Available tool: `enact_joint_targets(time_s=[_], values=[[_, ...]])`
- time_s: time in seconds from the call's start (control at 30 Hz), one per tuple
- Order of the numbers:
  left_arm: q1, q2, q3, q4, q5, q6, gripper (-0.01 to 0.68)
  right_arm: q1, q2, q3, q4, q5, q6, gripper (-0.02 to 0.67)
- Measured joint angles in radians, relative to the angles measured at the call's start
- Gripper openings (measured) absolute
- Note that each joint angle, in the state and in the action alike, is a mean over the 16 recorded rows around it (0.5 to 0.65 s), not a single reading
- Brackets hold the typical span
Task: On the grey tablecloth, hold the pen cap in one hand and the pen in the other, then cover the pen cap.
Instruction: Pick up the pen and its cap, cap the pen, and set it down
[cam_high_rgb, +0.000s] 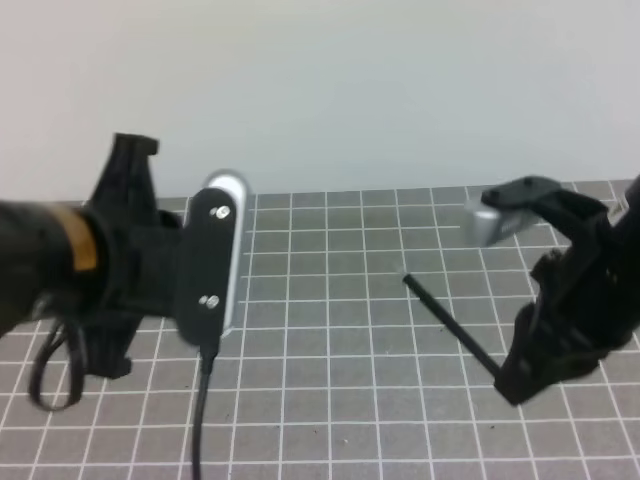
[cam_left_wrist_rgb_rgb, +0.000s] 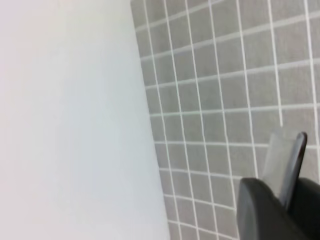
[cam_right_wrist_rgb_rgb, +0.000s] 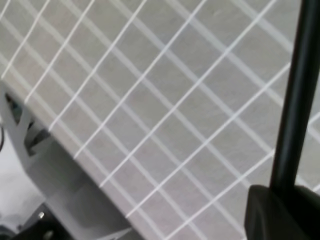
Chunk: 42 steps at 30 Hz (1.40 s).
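Observation:
The grey tablecloth (cam_high_rgb: 330, 340) with its white grid covers the table. My right gripper (cam_high_rgb: 515, 378) is shut on the lower end of the pen (cam_high_rgb: 450, 325), a slim black stick that slants up to the left above the cloth. In the right wrist view the pen (cam_right_wrist_rgb_rgb: 299, 90) rises from a black finger (cam_right_wrist_rgb_rgb: 280, 212). My left arm (cam_high_rgb: 130, 260) hangs high at the left. Its fingers (cam_left_wrist_rgb_rgb: 260, 210) show only at the lower right corner of the left wrist view, close together. I cannot make out the pen cap in any view.
The left wrist camera housing (cam_high_rgb: 212, 262) and its cable (cam_high_rgb: 198, 420) hang over the cloth's left part. A pale wall (cam_high_rgb: 330, 90) bounds the cloth's far edge. The right wrist camera (cam_high_rgb: 492, 222) sits above the right gripper.

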Motion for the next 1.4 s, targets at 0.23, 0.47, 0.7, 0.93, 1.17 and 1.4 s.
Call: enact_joint_targets(time_s=[0.23,0.47,0.7,0.93,1.17,1.4], values=[[0.000,-0.116,0.147,-0.010,-0.107,0.012,0.006,0.083,-0.069,0.088,0.019,-0.006,0.006,0.067],[0.000,-0.207,0.362,-0.015,-0.329,0.033,0.001,0.153,-0.093,0.177,0.051,-0.006,0.013,0.067],[-0.007,-0.302,0.578,-0.019,-0.603,0.050,0.006,0.205,-0.100,0.250,0.092,-0.006,0.014,0.067],[-0.043,-0.363,0.705,-0.019,-0.763,0.044,0.010,0.231,-0.103,0.280,0.197,-0.006,-0.043,0.067],[-0.086,-0.377,0.739,-0.018,-0.824,0.032,0.010,0.235,-0.087,0.282,0.311,-0.001,-0.119,0.062],[-0.105,-0.376,0.741,-0.014,-0.861,0.019,0.001,0.235,-0.068,0.282,0.397,-0.001,-0.165,0.062]])
